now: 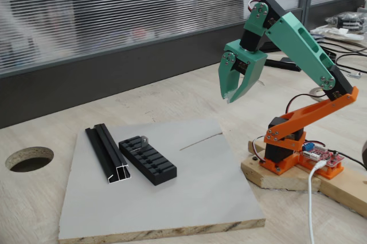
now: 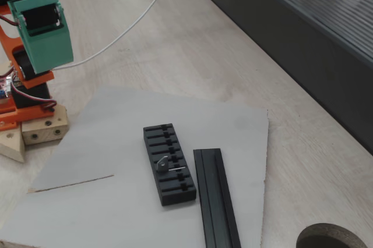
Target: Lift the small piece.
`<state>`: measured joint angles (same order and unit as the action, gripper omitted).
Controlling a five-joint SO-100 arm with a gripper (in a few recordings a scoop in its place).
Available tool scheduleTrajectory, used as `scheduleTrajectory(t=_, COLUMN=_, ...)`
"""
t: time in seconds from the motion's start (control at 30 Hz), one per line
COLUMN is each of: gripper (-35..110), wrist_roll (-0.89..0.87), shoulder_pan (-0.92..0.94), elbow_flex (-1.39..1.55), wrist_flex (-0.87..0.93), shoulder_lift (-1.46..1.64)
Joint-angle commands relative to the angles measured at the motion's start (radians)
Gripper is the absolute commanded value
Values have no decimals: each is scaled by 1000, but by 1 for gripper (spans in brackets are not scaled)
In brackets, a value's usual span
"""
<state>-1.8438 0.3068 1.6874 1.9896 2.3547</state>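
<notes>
The small piece (image 1: 142, 141) is a tiny grey bent metal tab resting on top of the black ribbed block (image 1: 148, 159), near the block's far end in this fixed view. The other fixed view shows the small piece (image 2: 164, 163) on the block (image 2: 169, 166) with a thin pin sticking out beside it. My green gripper (image 1: 230, 99) hangs in the air over the board's far right corner, well to the right of and above the piece. Its fingertips point down and meet, with nothing between them.
A long black channel rail (image 1: 108, 153) lies beside the block, also seen as the rail (image 2: 215, 198). Both sit on a grey board (image 1: 189, 198). A round hole (image 1: 28, 158) is cut in the wooden table at left. The orange arm base (image 1: 284, 149) and cables stand at right.
</notes>
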Motion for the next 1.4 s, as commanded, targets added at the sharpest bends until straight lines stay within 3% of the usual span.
scheduleTrajectory(t=0.0, gripper=2, wrist_roll=-9, shoulder_pan=9, elbow_flex=-9, wrist_flex=25, shoulder_lift=80)
scheduleTrajectory(t=0.33, gripper=2, wrist_roll=-5, shoulder_pan=0, elbow_flex=-9, wrist_flex=18, shoulder_lift=54)
scheduleTrajectory(t=0.53, gripper=2, wrist_roll=6, shoulder_pan=-5, elbow_flex=-26, wrist_flex=-2, shoulder_lift=-236)
scheduleTrajectory(t=1.0, gripper=2, wrist_roll=388, shoulder_pan=-21, elbow_flex=-28, wrist_flex=-669, shoulder_lift=-457)
scheduleTrajectory(t=1.23, gripper=2, wrist_roll=609, shoulder_pan=-132, elbow_flex=-25, wrist_flex=-735, shoulder_lift=-502)
scheduleTrajectory(t=1.37, gripper=2, wrist_roll=638, shoulder_pan=-133, elbow_flex=-25, wrist_flex=-735, shoulder_lift=-499)
